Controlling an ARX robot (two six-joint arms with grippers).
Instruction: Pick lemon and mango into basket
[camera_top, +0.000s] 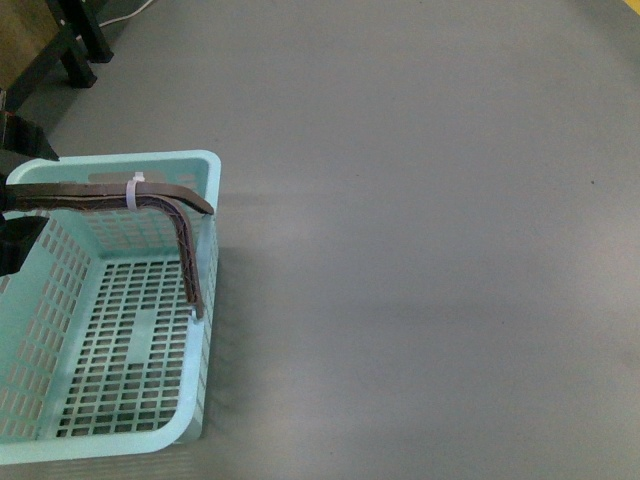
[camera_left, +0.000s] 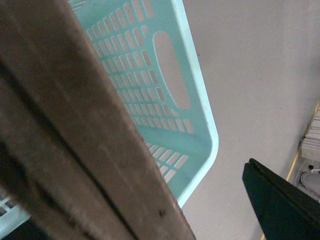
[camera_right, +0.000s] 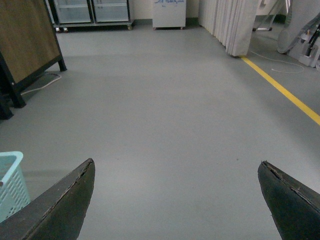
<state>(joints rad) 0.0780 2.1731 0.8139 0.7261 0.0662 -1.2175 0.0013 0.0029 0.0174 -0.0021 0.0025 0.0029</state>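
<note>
Now my right fingers are hanging apart near the basket; my left fingers' state I cannot tell.

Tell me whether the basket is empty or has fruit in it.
Empty, as far as shown: the basket shows a bare slotted bottom in the front view; its left edge is out of frame.

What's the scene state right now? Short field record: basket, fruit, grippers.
basket: lower left of the front view, nothing inside
handle: raised, white zip tie on it
lemon: not in any view
mango: not in any view
left gripper: at the handle, grip unclear
right gripper: open, empty, above grey floor
</note>
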